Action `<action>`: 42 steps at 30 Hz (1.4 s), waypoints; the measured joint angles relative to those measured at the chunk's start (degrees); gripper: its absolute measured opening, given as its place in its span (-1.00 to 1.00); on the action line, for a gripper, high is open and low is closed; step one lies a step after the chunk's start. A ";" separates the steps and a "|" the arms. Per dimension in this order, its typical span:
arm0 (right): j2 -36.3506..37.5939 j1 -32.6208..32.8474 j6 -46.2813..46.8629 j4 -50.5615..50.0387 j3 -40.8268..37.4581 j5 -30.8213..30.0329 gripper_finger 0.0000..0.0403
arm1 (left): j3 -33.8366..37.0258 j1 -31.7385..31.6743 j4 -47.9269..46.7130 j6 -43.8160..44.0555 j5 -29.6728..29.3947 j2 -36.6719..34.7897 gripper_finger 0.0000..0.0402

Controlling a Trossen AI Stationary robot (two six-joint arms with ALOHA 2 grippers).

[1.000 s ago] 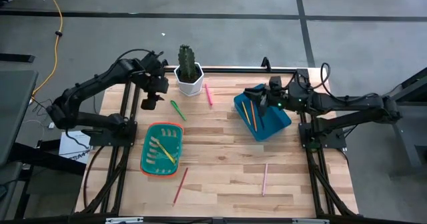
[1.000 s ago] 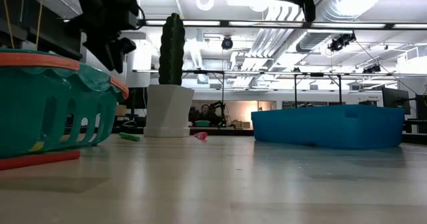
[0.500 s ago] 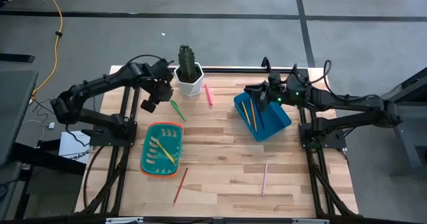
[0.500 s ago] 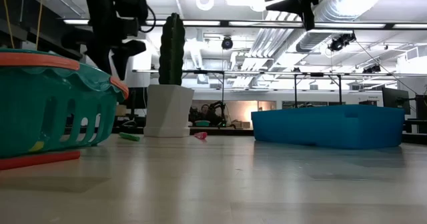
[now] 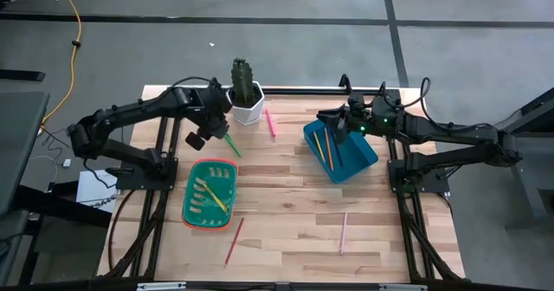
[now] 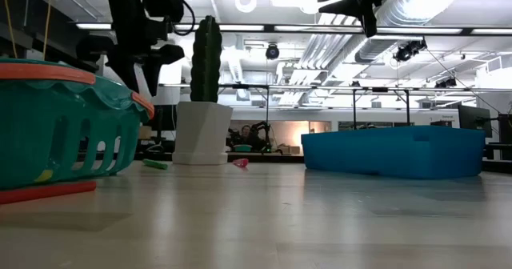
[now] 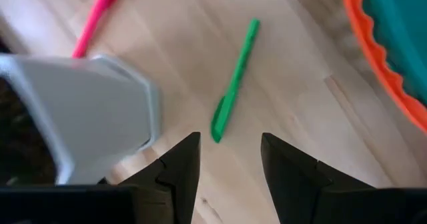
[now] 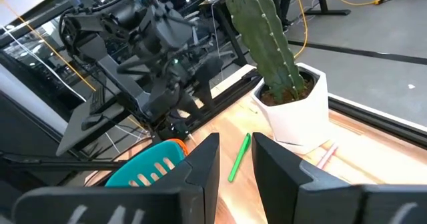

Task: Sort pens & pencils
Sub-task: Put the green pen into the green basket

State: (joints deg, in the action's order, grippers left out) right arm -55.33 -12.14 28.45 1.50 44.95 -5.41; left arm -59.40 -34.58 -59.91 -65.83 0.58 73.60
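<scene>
Since a second ago the left gripper (image 5: 204, 138) has turned and dropped slightly beside the cactus pot (image 5: 246, 106); right gripper (image 5: 333, 123) has barely shifted.

Green pen (image 7: 233, 81) lies flat on bare wood just ahead of the left gripper's fingertips, apart from them. Fingers (image 7: 179, 171) stand parted with a clear gap, nothing held. In the high view the green pen (image 5: 230, 143) sits between gripper and pot, near the top corner of the teal basket (image 5: 192, 177).

White pot with cactus stands just beside the pen's far end and crowds the gripper's side. Pink pen (image 5: 270, 122) lies on the other side of the pot, near it, well apart from the gripper.

Teal basket with orange rim holds a yellow pen (image 5: 216, 199) lying slantwise, plus pale shapes I cannot make out. Blue tray (image 5: 357, 159) holds a few thin pencils (image 5: 324, 147), orange and yellow.

Right gripper hangs over the blue tray's far-left corner, fingers (image 8: 197, 165) apart, empty.

Red pencil (image 5: 234, 241) lies on the table below the basket; salmon pencil (image 5: 343, 232) lies below the tray, both well apart from either gripper.
</scene>
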 joint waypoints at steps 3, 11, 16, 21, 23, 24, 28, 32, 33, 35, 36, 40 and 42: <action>0.00 0.00 0.00 0.00 0.00 0.03 -0.60 | 0.16 1.68 0.16 -0.18 -0.05 1.80 -0.28; 0.00 0.00 1.14 -0.04 0.00 0.09 -0.60 | 2.69 5.85 3.87 -2.45 -4.16 5.37 -0.28; 0.00 0.00 1.09 -0.35 0.00 0.09 -0.60 | 3.88 7.73 7.25 -5.17 -5.37 5.42 -0.28; 0.02 0.00 1.07 -0.52 0.00 0.09 -0.60 | 4.09 7.59 10.03 -7.03 -5.17 5.42 -0.28; 0.02 0.00 1.01 -0.52 0.00 0.08 -0.60 | 4.09 7.57 11.31 -8.00 -5.57 5.42 -0.28; 0.02 0.00 0.98 -0.52 0.00 0.08 -0.60 | 4.09 7.57 11.78 -8.63 -5.55 5.42 -0.28; 0.02 0.00 0.46 -0.52 0.00 0.06 -0.60 | 4.09 7.61 12.81 -10.26 -4.39 6.58 -0.28; 0.02 0.02 0.46 -0.52 0.00 0.06 -0.60 | 4.13 7.59 12.40 -10.44 -4.57 9.82 -0.28; 0.02 0.02 0.46 -0.50 0.00 0.06 -0.60 | 4.13 7.59 12.49 -10.72 -4.65 10.58 -0.28; 0.02 0.02 0.54 -0.48 0.00 0.06 -0.60 | 4.13 7.59 14.04 -10.94 -5.16 11.97 -0.28; 0.02 0.02 0.60 -0.49 0.00 0.06 -0.60 | 4.13 7.59 14.37 -10.94 -5.06 12.43 -0.28; 0.02 0.02 0.91 -0.50 0.00 0.04 -0.60 | 4.13 7.59 14.68 -11.05 -3.26 14.46 -0.28; 0.02 0.02 0.91 -0.52 0.00 0.06 -0.60 | 4.13 7.59 15.07 -11.00 -2.65 15.11 -0.28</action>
State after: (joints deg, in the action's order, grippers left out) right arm -55.31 -12.12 29.35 0.98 44.95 -5.35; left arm -55.27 -26.98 -44.84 -76.84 -2.06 88.71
